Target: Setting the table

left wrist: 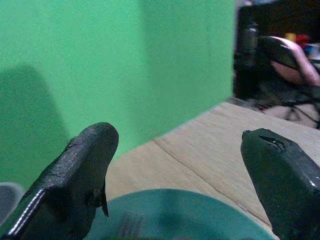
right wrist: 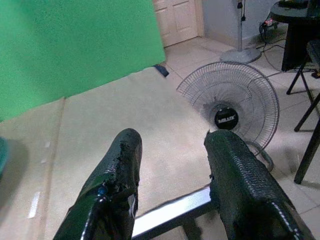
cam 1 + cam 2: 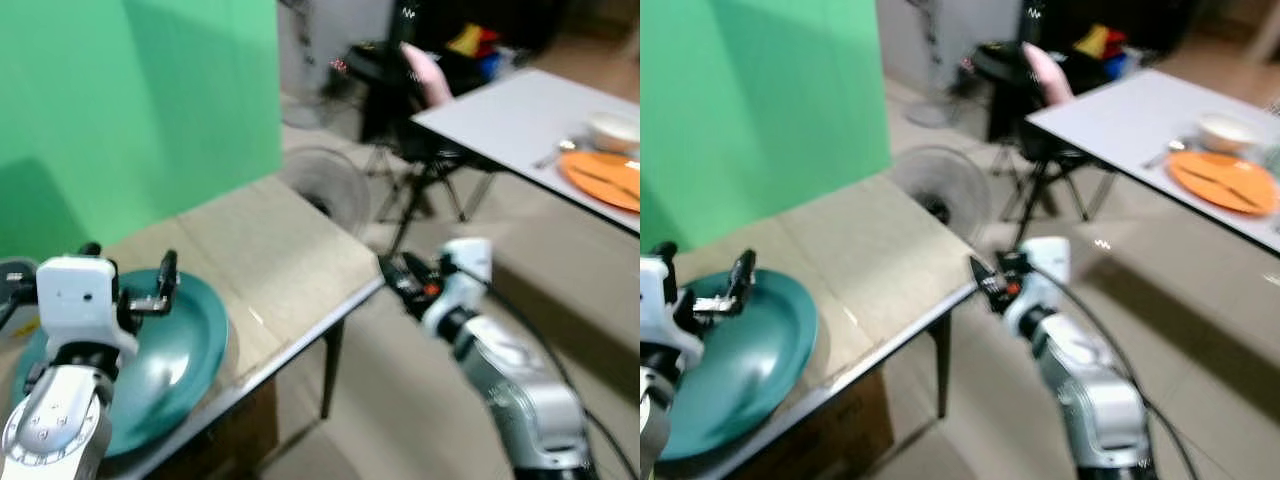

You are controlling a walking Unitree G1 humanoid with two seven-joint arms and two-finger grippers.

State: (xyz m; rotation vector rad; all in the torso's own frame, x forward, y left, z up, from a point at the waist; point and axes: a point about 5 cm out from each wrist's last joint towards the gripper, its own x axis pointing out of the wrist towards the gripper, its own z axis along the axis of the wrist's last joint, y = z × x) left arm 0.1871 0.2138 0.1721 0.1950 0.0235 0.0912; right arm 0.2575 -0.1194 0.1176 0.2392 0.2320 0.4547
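A teal plate (image 3: 190,340) lies on the near left end of a light wooden table (image 3: 270,260). My left gripper (image 3: 130,265) hovers well above the plate's far side, open, with nothing between its fingers; the left wrist view shows the plate's rim (image 1: 200,215) below the fingertips. My right gripper (image 3: 400,275) is off the table's right edge, open and empty, pointing toward the tabletop (image 2: 100,125). On a white table (image 3: 520,110) at the back right sit an orange plate (image 3: 605,175) and a white bowl (image 3: 612,128).
A green screen (image 3: 130,100) stands behind the wooden table. A floor fan (image 3: 325,185) sits by the table's far right corner. Dark chairs and clutter (image 3: 420,70) are at the back. Tiled floor (image 3: 560,270) separates the two tables. A grey object (image 3: 10,275) lies at the far left.
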